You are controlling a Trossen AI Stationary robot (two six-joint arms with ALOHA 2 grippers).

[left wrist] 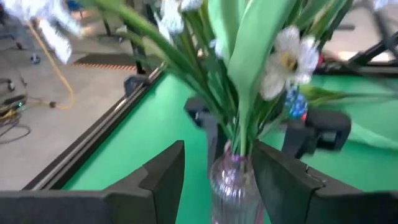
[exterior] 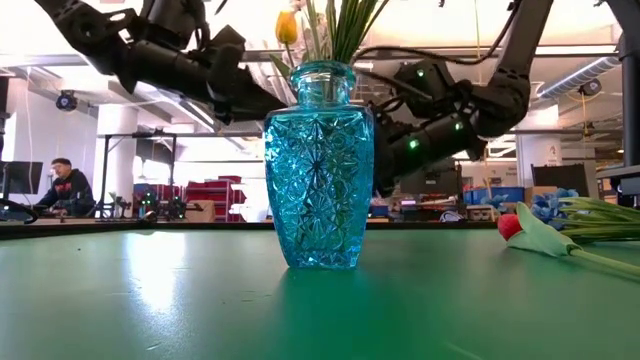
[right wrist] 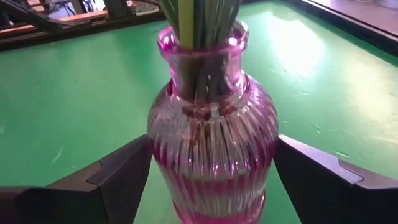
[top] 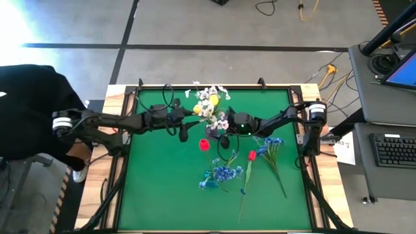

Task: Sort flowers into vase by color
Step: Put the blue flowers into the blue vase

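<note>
A pink ribbed glass vase (right wrist: 211, 155) holds green stems and white blossoms (left wrist: 289, 59). My left gripper (left wrist: 217, 149) is open with its fingers beside the stems, above the vase's neck (left wrist: 233, 180). My right gripper (right wrist: 212, 143) is open around the vase's body from the opposite side. In the high view the two grippers (top: 184, 130) (top: 224, 133) face each other under the bunch (top: 209, 107). A teal cut-glass vase (exterior: 320, 165) holds blue flowers and a red tulip (exterior: 287, 27). One red tulip (top: 204, 144) (top: 251, 155) and one blue bunch (top: 221, 174) (top: 270, 144) lie on the mat. My right gripper's fingers (right wrist: 124, 174) stand level at the two sides of the pink vase's body (right wrist: 186, 162). Their inner edges meet its outline in the wrist view, so I cannot tell whether they touch it. The vase stands upright on the mat.
The green mat (top: 156, 182) has a raised black frame (top: 114, 149). A person in black (top: 32, 110) sits at the table's left. A desk with a keyboard (top: 395, 148) stands on the right. The mat's near left part holds nothing.
</note>
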